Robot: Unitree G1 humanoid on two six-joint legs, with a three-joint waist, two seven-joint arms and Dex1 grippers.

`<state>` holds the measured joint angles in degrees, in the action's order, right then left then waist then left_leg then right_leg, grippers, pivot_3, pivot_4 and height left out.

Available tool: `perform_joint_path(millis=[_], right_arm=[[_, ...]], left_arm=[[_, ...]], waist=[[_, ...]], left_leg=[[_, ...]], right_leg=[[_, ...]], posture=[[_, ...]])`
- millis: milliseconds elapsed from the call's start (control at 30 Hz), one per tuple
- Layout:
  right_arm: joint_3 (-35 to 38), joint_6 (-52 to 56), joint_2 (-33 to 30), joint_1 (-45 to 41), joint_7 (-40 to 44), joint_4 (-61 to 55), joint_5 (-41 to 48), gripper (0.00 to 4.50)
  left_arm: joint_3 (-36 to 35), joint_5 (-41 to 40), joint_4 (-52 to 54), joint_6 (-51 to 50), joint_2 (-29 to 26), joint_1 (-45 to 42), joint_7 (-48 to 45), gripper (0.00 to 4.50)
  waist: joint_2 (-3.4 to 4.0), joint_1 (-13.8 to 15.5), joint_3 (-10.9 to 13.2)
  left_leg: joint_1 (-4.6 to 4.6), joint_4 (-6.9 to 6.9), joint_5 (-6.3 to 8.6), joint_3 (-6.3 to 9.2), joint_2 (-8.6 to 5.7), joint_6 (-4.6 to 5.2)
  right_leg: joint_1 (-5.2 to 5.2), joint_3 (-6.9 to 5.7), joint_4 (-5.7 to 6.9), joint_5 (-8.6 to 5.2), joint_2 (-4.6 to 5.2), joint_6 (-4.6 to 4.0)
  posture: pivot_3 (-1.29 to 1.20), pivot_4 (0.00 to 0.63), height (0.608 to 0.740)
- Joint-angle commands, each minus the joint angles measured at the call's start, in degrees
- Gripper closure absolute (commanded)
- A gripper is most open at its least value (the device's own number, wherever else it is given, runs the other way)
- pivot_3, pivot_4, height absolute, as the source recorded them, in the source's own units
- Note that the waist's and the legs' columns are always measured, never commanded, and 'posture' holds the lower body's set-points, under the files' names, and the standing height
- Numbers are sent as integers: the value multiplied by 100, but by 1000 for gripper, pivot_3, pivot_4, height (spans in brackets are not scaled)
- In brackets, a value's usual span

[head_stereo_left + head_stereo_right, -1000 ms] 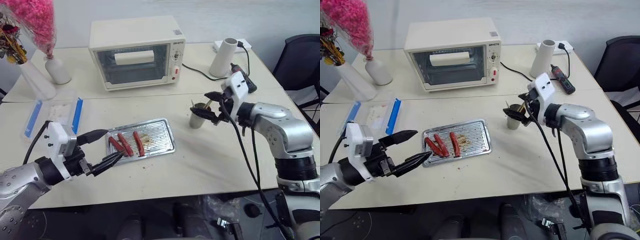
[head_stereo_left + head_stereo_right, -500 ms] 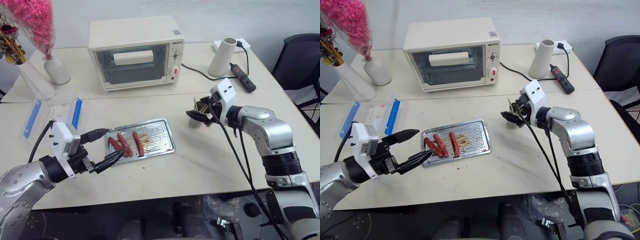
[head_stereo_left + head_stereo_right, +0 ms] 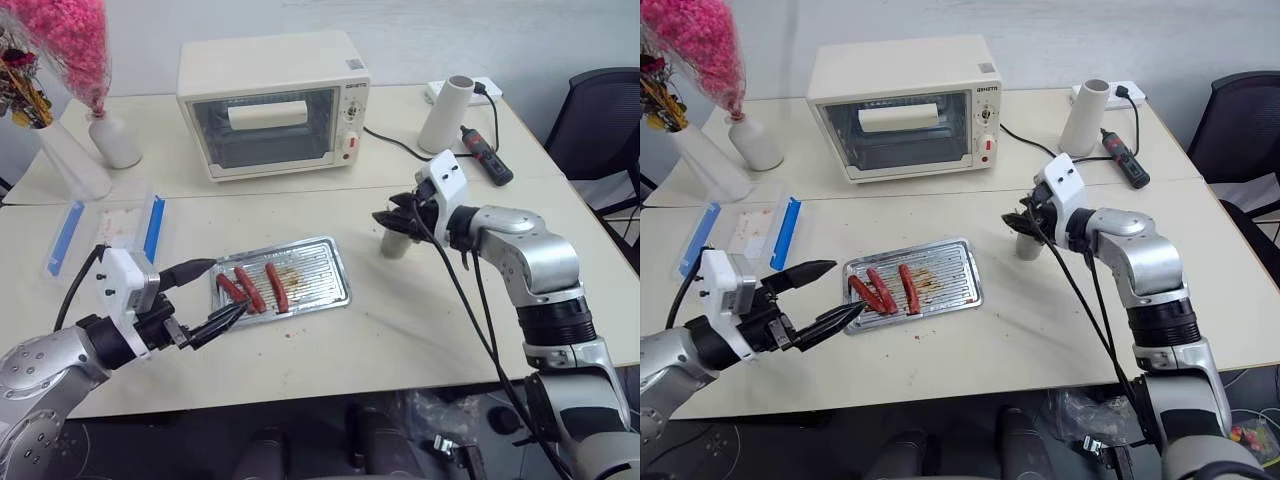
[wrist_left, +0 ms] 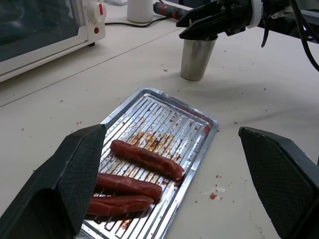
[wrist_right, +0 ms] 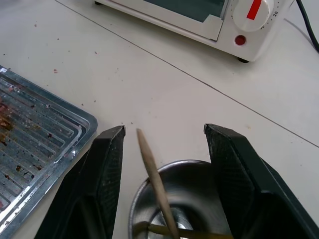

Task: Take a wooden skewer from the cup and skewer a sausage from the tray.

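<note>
The grey-beige cup [image 3: 396,243] stands right of the silver tray [image 3: 322,283], with a wooden skewer [image 5: 155,182] leaning up out of it. My right gripper [image 3: 386,220] hovers over the cup's mouth. In the right wrist view its black fingers [image 5: 102,184] stand apart, the skewer's tip between them and touching neither. Three reddish sausages [image 3: 250,288] lie side by side at the tray's left end. My left gripper [image 3: 224,290] is held wide open just left of the tray, level, with nothing in it.
A white toaster oven [image 3: 272,100] stands behind the tray. A tall white cylinder [image 3: 445,113] and a screwdriver [image 3: 486,156] lie behind the cup. A clear box with blue clips [image 3: 105,230] and flower vases [image 3: 112,142] stand at the left. A black chair [image 3: 600,115] stands beyond the table's right edge.
My right gripper has sunk a little onto the cup's mouth and its fingers have drawn closer together around the skewer. The left arm has stayed still.
</note>
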<state>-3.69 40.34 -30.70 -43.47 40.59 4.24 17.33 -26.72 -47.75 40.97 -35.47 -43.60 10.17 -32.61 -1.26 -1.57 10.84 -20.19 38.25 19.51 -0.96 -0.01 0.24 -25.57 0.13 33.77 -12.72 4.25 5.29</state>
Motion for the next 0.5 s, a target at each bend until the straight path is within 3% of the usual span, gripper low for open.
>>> perform_joint_path(millis=[33,133,200,267,433,500], right_arm=[[196,30,-74,12,-8,-350,68,1898],[219,64,-60,57,-36,-387,73,1898],[216,48,-41,119,-67,-401,44,2258],[225,58,-19,152,-88,-434,49,2750],[223,115,-17,178,-93,-524,73,4482],[225,124,-19,178,-106,-538,64,4482]], left_arm=[[-136,33,55,135,-9,-35,-51,0],[-106,64,28,137,-18,-76,-70,0],[-87,77,5,127,-29,-126,-77,0],[-82,90,-13,123,-34,-150,-96,0],[-59,116,-37,117,-32,-198,-125,0],[-38,127,-48,119,-31,-228,-133,0]], waist=[[0,-2,0],[0,-2,0],[0,1,0],[0,1,0],[0,-3,0],[0,-1,0]], left_leg=[[0,0,0,0,0,0],[0,-1,0,0,1,0],[0,0,0,1,0,0],[0,0,0,1,-1,0],[0,-1,0,0,-1,0],[0,-1,0,3,1,0]], right_leg=[[0,0,0,0,0,0],[0,0,0,0,-1,0],[0,0,0,0,-1,0],[0,0,-1,0,0,0],[0,0,0,0,1,0],[0,1,-1,0,0,-1]], posture=[[0,150,740],[0,150,740],[0,150,740],[0,150,740],[0,150,740],[0,150,740]])
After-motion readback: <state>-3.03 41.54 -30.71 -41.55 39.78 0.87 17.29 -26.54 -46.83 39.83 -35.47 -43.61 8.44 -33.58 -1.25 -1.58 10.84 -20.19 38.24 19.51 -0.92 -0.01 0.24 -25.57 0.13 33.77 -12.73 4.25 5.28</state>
